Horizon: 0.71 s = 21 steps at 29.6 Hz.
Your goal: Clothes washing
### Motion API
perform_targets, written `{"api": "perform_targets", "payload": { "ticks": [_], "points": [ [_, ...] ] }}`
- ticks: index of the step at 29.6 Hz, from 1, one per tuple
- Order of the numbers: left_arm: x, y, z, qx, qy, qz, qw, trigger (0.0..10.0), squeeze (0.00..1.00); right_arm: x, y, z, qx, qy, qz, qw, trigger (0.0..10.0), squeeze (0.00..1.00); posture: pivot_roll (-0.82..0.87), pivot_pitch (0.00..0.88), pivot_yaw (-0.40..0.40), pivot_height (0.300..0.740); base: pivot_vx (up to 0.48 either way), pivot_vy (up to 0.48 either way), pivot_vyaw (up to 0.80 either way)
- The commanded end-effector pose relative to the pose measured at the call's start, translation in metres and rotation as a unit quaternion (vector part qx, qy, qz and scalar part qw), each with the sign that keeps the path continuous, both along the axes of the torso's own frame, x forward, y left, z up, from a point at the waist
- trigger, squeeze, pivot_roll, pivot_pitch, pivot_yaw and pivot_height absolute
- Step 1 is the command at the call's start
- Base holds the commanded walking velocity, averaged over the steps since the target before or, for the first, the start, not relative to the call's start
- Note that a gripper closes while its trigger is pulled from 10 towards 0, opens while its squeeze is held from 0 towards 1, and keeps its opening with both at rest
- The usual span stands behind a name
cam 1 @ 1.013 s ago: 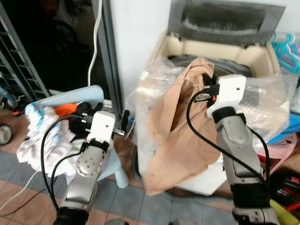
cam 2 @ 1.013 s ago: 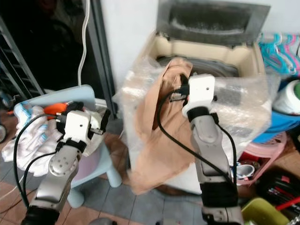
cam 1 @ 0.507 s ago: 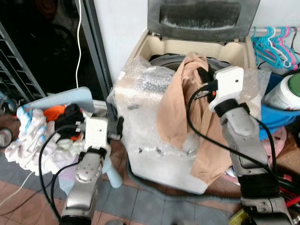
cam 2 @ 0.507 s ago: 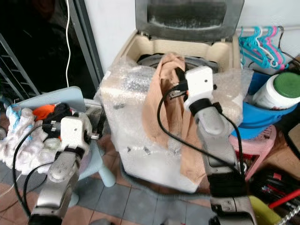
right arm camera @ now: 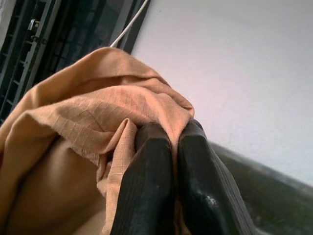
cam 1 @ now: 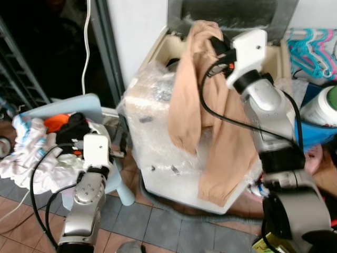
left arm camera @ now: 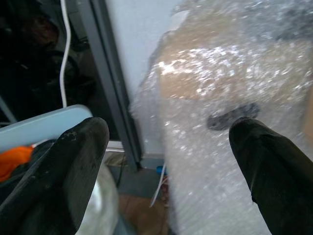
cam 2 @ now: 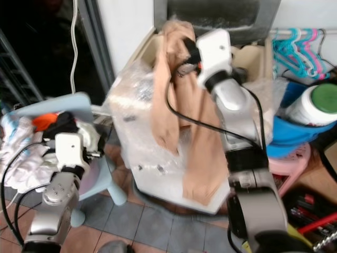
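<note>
We have the right claw (cam 1: 215, 43) clenched on the tan garment (cam 1: 192, 89), its two black fingers (right arm camera: 155, 186) pressed together with a fold of the cloth pinched between them. The garment is held high above the washing machine (cam 1: 158, 142), in front of its raised lid (cam 1: 231, 13), and the rest of the cloth hangs down over the machine's bubble-wrapped front, its lower end dangling near the bottom edge. So, as we judge it, the cloth has been lifted but not yet loaded: none of it lies in the tub, and the long hanging part must clear the rim before we let go.

Our left claw (left arm camera: 161, 161) is released, fingers wide apart, hovering between the machine's wrapped corner and the pale blue chair (cam 1: 79, 105). On that chair sits the laundry pile (cam 1: 37, 153), white, orange and black pieces, all untouched, so most of the washing is left to do.

Against the picture of half a second ago, the right claw has risen from the level of the tub rim to in front of the lid, drawing the garment higher and straighter. A second ago the cloth sagged in a broad bundle lower down. The camera has also swung, shifting everything in view, and the left arm has kept its idle pose
</note>
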<state>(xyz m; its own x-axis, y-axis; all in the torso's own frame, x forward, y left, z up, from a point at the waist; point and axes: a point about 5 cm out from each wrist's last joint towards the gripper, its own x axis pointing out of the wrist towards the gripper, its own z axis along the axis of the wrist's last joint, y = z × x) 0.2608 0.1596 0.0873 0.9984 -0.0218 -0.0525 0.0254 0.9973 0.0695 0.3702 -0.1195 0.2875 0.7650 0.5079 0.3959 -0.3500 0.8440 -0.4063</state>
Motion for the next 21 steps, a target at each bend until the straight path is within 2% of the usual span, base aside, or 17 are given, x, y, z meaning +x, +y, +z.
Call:
{"api": "perform_targets", "payload": {
  "ticks": [1, 3, 7, 9, 10, 13, 15, 19, 20, 21],
  "points": [
    [0.002, -0.010, 0.003, -0.009, -0.003, -0.013, 1.000, 10.0, 0.00, 0.003, -0.010, 0.005, -0.002, -0.004, -0.006, 1.000, 10.0, 0.00, -0.04, 0.000, 0.024, 0.740, 0.472, 0.000, 0.00],
    [0.001, -0.010, 0.003, -0.011, -0.003, -0.011, 1.000, 10.0, 0.00, 0.008, -0.005, 0.015, -0.012, -0.010, 0.012, 1.000, 10.0, 0.00, -0.04, 0.000, 0.019, 0.740, 0.469, 0.000, 0.00],
    [0.000, -0.010, 0.003, -0.019, -0.001, -0.006, 1.000, 10.0, 0.00, 0.015, -0.005, 0.034, -0.010, -0.019, 0.018, 1.000, 10.0, 0.00, -0.03, 0.000, 0.018, 0.740, 0.461, 0.000, 0.00],
    [-0.001, -0.009, 0.000, -0.025, 0.012, 0.003, 1.000, 10.0, 0.00, 0.020, -0.011, 0.057, 0.004, -0.052, 0.004, 0.999, 10.0, 0.00, -0.03, 0.000, 0.020, 0.740, 0.366, 0.187, 0.00],
    [0.000, -0.009, -0.001, -0.032, 0.015, 0.007, 0.999, 10.0, 0.00, 0.020, -0.017, 0.076, 0.016, -0.086, -0.023, 0.996, 10.0, 0.00, -0.03, 0.000, 0.020, 0.740, 0.259, 0.405, 0.00],
    [0.001, -0.009, 0.001, -0.018, 0.006, 0.006, 1.000, 10.0, 0.00, 0.016, -0.030, 0.111, 0.058, -0.134, -0.053, 0.988, 10.0, 0.00, -0.04, 0.000, 0.019, 0.740, 0.000, 0.232, 0.00],
    [0.001, -0.009, 0.001, -0.021, 0.006, 0.004, 1.000, 10.0, 0.00, 0.016, -0.031, 0.116, 0.062, -0.137, -0.053, 0.987, 10.0, 0.00, -0.04, 0.000, 0.017, 0.740, 0.000, 0.000, 0.00],
    [0.002, -0.011, 0.002, -0.024, 0.007, 0.007, 1.000, 10.0, 0.00, 0.023, -0.021, 0.096, 0.056, -0.078, -0.003, 0.995, 10.0, 0.00, -0.04, 0.000, 0.015, 0.740, 0.000, 0.000, 0.00],
    [0.002, -0.011, 0.002, -0.025, 0.007, 0.008, 1.000, 10.0, 0.00, 0.026, -0.008, 0.068, 0.015, -0.045, 0.030, 0.998, 10.0, 0.00, -0.04, 0.000, 0.013, 0.740, 0.000, 0.000, 0.00],
    [0.002, -0.012, 0.002, -0.027, 0.008, 0.008, 1.000, 10.0, 0.00, 0.026, 0.006, 0.034, -0.027, 0.010, 0.082, 0.996, 10.0, 0.00, -0.04, 0.000, 0.014, 0.740, 0.000, 0.000, 0.00]
  ]
}}
